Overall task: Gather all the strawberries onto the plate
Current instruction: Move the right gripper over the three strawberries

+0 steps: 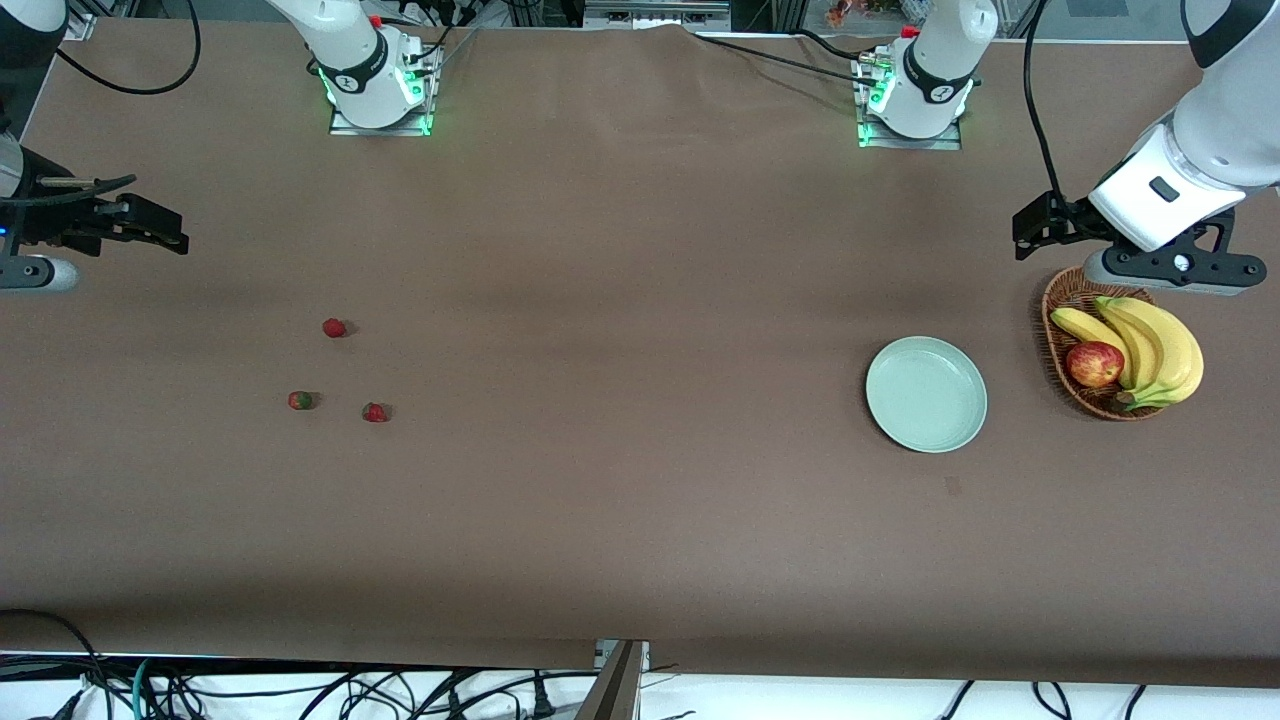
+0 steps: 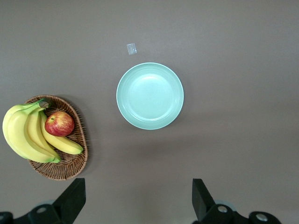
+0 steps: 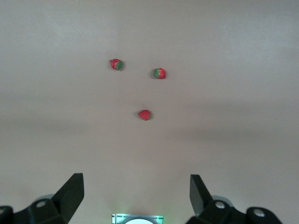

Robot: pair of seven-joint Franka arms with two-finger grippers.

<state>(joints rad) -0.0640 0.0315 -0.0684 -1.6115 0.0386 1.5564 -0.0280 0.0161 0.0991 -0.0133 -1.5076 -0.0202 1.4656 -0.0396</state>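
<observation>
Three small red strawberries lie on the brown table toward the right arm's end: one (image 1: 334, 327) nearest the robots, two (image 1: 300, 400) (image 1: 375, 412) nearer the front camera. The right wrist view shows all three (image 3: 144, 115) (image 3: 116, 64) (image 3: 160, 73). The pale mint-green plate (image 1: 926, 394) (image 2: 149, 95) sits empty toward the left arm's end. My right gripper (image 1: 175, 232) (image 3: 136, 179) is open and empty, up over the table's right-arm end, apart from the strawberries. My left gripper (image 1: 1020, 235) (image 2: 138, 186) is open and empty, up over the table by the basket.
A brown wicker basket (image 1: 1060, 330) (image 2: 65, 168) holding bananas (image 1: 1160, 350) and a red-yellow apple (image 1: 1095, 363) stands beside the plate at the left arm's end. A small pale scrap (image 2: 131, 48) lies on the table near the plate. Both arm bases stand along the robots' edge.
</observation>
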